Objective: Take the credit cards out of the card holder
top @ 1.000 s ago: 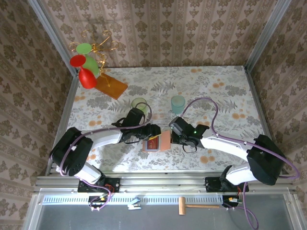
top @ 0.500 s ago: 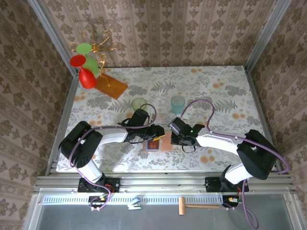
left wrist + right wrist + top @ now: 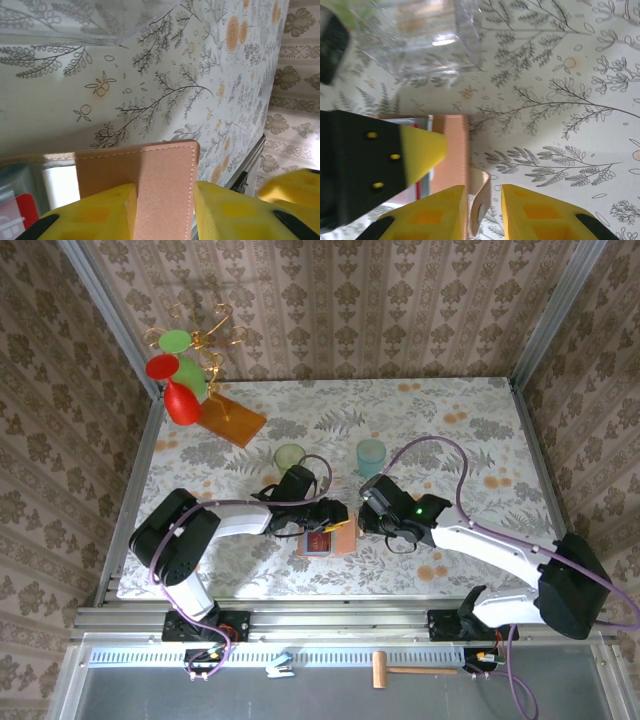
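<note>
The tan leather card holder lies open between the two arms, with a red credit card in it. My left gripper is part open over the holder's flat panel, with its yellow fingers apart. A corner of the red card shows at the lower left. My right gripper stands open around the holder's small strap tab; the tab leans on one finger and is clear of the other. The holder's panel lies just beyond, under the left finger.
A green cup and a blue cup stand just behind the holder. An orange-brown board and a gold stand with red and green glasses sit at the back left. A clear cup is close ahead.
My right gripper has opened and let go of the strap tab. The left gripper is part open over the panel and has shifted slightly right.
</note>
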Robot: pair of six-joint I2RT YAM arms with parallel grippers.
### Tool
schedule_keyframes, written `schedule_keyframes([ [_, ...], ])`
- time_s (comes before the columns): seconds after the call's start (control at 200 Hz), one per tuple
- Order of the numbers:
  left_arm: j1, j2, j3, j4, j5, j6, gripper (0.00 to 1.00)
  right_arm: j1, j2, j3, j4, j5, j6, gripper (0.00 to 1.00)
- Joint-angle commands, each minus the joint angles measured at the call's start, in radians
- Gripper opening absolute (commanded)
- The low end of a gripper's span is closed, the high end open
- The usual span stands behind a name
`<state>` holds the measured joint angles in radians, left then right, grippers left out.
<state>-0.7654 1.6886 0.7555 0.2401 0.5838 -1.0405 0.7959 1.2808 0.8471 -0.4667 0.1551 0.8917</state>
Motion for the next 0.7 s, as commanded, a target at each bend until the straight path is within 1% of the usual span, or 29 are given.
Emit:
schedule_keyframes([
  [0.0,-0.008,0.007,0.021,0.011,0.011,-0.007,0.38,-0.002,-0.038,0.028,-0.038,-0.017,-0.006,0.25],
  [0.235,-0.009,0.002,0.024,-0.007,-0.005,-0.001,0.43,-0.002,-0.014,0.011,0.066,-0.167,-0.005,0.2],
  [0.375,-0.009,-0.002,0.03,-0.03,-0.018,0.006,0.45,-0.002,0.049,-0.005,0.148,-0.296,0.007,0.18],
  [0.455,-0.009,-0.004,0.032,-0.036,-0.021,0.008,0.44,0.0,0.086,-0.018,0.188,-0.354,0.025,0.17],
  [0.54,-0.01,-0.014,0.03,-0.038,-0.032,0.007,0.47,0.002,0.104,-0.033,0.201,-0.36,0.041,0.16],
  [0.58,-0.01,-0.023,0.026,-0.038,-0.04,0.006,0.48,0.003,0.138,-0.042,0.201,-0.352,0.049,0.16],
  [0.695,-0.007,-0.058,0.019,-0.049,-0.061,0.008,0.56,0.003,0.148,-0.065,0.196,-0.321,0.063,0.16],
])
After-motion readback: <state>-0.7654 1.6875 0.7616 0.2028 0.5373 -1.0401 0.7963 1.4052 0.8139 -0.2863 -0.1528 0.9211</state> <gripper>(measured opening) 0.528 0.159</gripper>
